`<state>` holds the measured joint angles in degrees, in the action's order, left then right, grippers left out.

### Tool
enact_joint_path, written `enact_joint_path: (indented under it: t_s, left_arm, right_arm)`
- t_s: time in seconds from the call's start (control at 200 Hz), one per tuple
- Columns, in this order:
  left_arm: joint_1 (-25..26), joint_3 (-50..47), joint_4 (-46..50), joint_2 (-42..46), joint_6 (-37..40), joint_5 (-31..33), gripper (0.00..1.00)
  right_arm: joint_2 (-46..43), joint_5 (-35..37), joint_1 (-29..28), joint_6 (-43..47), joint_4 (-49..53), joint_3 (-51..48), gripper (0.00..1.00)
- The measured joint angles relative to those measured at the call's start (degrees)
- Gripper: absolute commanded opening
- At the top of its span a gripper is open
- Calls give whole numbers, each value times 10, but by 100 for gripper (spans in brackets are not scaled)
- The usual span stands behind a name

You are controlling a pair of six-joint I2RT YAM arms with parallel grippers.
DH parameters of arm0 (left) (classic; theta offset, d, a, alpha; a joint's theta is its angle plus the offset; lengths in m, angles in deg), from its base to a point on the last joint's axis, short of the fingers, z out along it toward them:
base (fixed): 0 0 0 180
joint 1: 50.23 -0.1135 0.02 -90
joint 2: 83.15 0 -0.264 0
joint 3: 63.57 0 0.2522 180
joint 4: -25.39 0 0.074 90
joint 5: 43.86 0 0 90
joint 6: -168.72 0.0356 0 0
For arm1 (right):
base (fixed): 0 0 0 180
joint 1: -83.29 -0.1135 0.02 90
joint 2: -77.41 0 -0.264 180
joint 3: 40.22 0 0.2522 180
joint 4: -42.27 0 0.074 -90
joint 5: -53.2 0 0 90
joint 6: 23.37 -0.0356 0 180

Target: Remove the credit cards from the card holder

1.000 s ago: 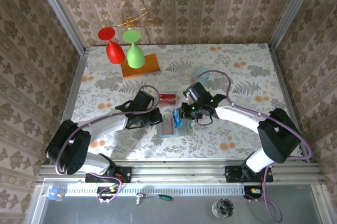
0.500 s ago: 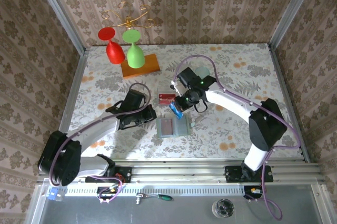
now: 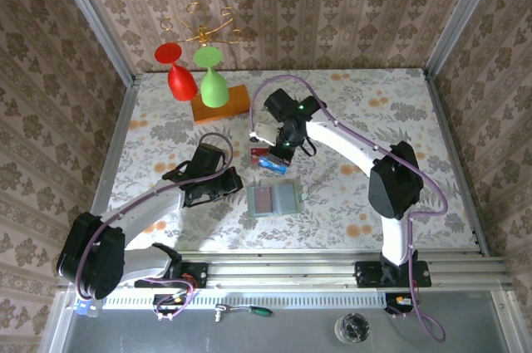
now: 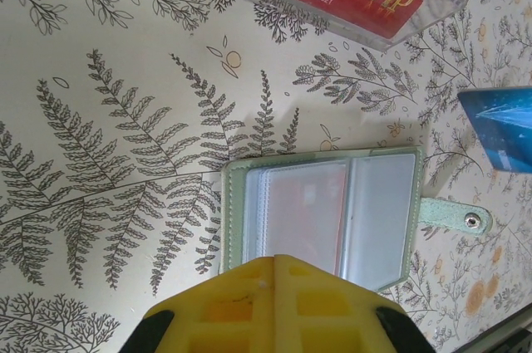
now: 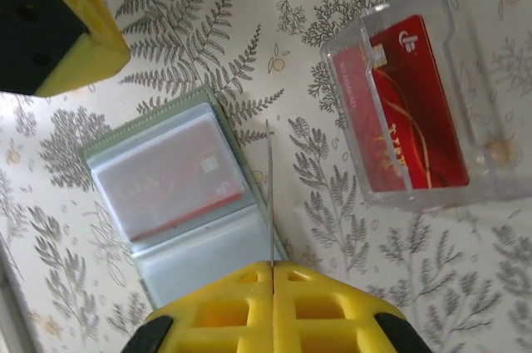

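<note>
Credit card (image 3: pixel 272 162) (blue) carried off card holder (image 3: pixel 274 198).

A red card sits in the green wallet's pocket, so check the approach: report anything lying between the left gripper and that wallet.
Nothing visible does. The shut left gripper hangs beside the open sage-green bifold card holder, only fern-patterned tabletop between them. The blue plastic card is past the holder.

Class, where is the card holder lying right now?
In the top view the card holder lies open on the table, front centre, just right of the left gripper and on the near side of the blue card.
</note>
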<state>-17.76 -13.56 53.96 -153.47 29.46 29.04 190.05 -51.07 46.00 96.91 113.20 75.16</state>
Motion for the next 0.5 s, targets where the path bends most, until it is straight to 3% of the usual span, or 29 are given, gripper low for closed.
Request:
enact_joint_path:
  t_s: [0.5]
  left_arm:
    - [0, 9, 34, 2, 1, 3, 6]
  right_arm:
    - [159, 18, 46, 117, 90, 261, 0]
